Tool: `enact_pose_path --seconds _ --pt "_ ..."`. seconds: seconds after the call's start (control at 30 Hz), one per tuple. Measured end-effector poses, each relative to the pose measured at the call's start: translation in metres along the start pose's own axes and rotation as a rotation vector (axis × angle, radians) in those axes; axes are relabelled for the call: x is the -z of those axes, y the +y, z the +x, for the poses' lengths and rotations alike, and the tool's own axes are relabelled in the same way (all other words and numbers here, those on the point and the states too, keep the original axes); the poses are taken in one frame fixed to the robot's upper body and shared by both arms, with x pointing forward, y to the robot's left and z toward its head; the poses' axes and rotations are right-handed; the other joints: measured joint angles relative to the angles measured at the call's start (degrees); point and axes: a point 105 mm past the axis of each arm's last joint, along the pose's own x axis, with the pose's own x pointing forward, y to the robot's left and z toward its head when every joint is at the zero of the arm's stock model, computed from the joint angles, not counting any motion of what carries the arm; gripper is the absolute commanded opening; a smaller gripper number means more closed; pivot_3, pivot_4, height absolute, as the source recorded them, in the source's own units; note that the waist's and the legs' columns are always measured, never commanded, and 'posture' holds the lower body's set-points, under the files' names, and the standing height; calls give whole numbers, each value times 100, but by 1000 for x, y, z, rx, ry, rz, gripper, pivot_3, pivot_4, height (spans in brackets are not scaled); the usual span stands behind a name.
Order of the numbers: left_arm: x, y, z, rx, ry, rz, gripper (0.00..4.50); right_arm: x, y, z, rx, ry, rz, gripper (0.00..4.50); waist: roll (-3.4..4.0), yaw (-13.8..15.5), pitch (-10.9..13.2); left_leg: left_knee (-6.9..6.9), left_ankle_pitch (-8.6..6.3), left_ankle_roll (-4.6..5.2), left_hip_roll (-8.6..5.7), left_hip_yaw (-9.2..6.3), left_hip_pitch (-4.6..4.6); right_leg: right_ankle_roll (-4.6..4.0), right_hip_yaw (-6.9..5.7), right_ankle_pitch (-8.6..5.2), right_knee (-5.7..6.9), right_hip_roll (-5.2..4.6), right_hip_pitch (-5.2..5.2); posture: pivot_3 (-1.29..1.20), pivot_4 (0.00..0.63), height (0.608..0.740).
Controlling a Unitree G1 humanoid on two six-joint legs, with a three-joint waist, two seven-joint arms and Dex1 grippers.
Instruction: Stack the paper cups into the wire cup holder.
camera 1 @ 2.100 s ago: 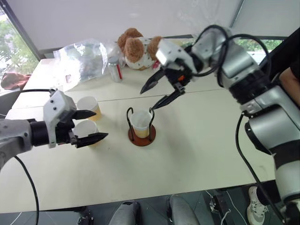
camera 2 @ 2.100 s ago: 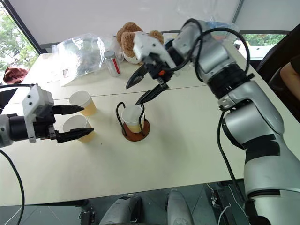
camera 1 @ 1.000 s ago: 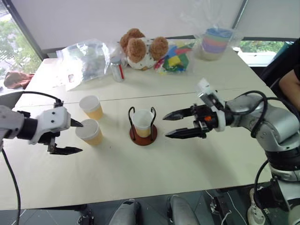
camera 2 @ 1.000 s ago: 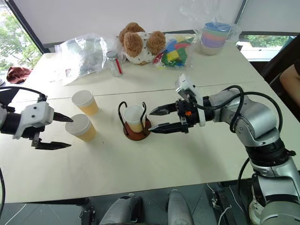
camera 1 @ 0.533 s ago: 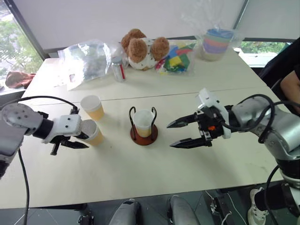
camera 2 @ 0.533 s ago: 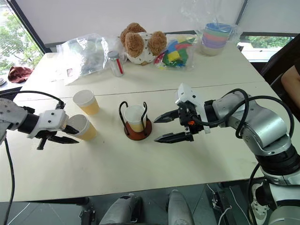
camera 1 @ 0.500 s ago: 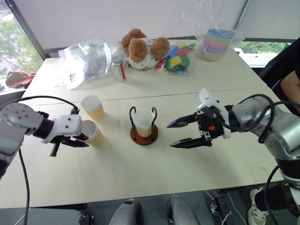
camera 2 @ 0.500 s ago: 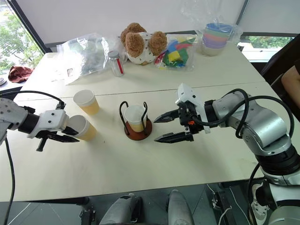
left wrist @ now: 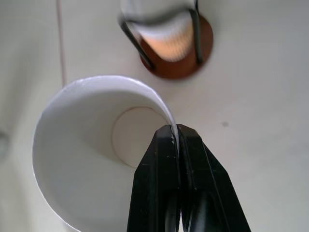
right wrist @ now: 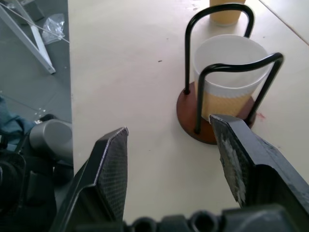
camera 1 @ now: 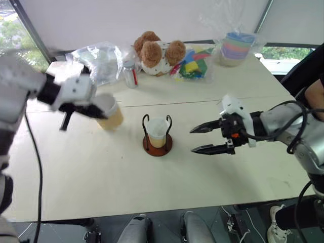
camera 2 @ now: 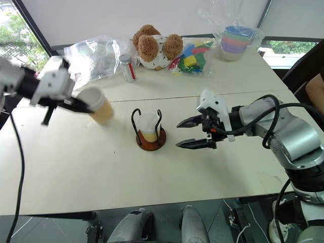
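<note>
- Pinching one paper cup [camera 2: 97, 105] by its rim, the left gripper [left wrist: 177, 140] holds it tilted above the pale table [camera 2: 167, 172], at ten o'clock from the wire cup holder [camera 2: 148, 130].
- Another cup [right wrist: 231, 75] sits upright inside the holder, mid-table.
- The right gripper [camera 2: 193, 132] hovers at three o'clock of the holder, fingers spread, holding nothing.
- Along the far edge: a teddy bear [camera 2: 154, 46], a clear bag [camera 2: 96, 56], a small bottle [camera 2: 127, 68] and bagged pastel bowls [camera 2: 236, 37]; windows behind.
</note>
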Motion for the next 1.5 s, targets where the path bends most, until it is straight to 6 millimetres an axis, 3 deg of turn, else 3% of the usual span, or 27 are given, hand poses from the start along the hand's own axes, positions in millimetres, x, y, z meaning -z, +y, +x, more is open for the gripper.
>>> enact_pose_path --seconds 0.1,0.23,0.43,0.77,1.2,1.3,1.5 --pt "-38 16 1 41 -92 55 29 2 -8 -7 54 16 -7 2919 2 -31 -1 -1 -4 6 -3 6 6 10 6 -6 5 -4 2 0 150 740" --pt "-52 29 31 150 -159 53 29 2 -14 -15 117 23 -21 2919 8 -44 -3 -5 -3 6 0 9 10 12 10 -8 12 0 -3 0 150 740" --pt "-42 26 50 258 -93 35 29 7 -10 -17 156 29 11 2919 6 -68 0 -9 -4 7 1 16 0 13 27 -8 12 2 -21 0 150 740" --pt "-50 14 69 371 -132 78 29 5 -5 -20 211 16 27 2919 4 -25 1 6 -5 9 -4 15 -8 14 25 -8 8 -4 -13 0 150 740" --pt "-44 8 80 421 -90 150 29 2 -4 -16 228 -13 31 2919 3 -23 1 5 -5 9 -3 15 -9 15 24 -9 8 -1 -15 0 150 740" --pt "-44 8 81 420 -87 161 834 2 -5 -16 231 -15 31 2919 3 -23 1 5 -5 9 -3 15 -9 15 24 -9 8 -1 -15 0 150 740" --pt "-42 10 88 420 -84 189 3855 1 -4 -15 228 -24 35 2919 3 -27 1 5 -5 9 -4 15 -9 15 24 -9 8 -1 -15 0 150 740"
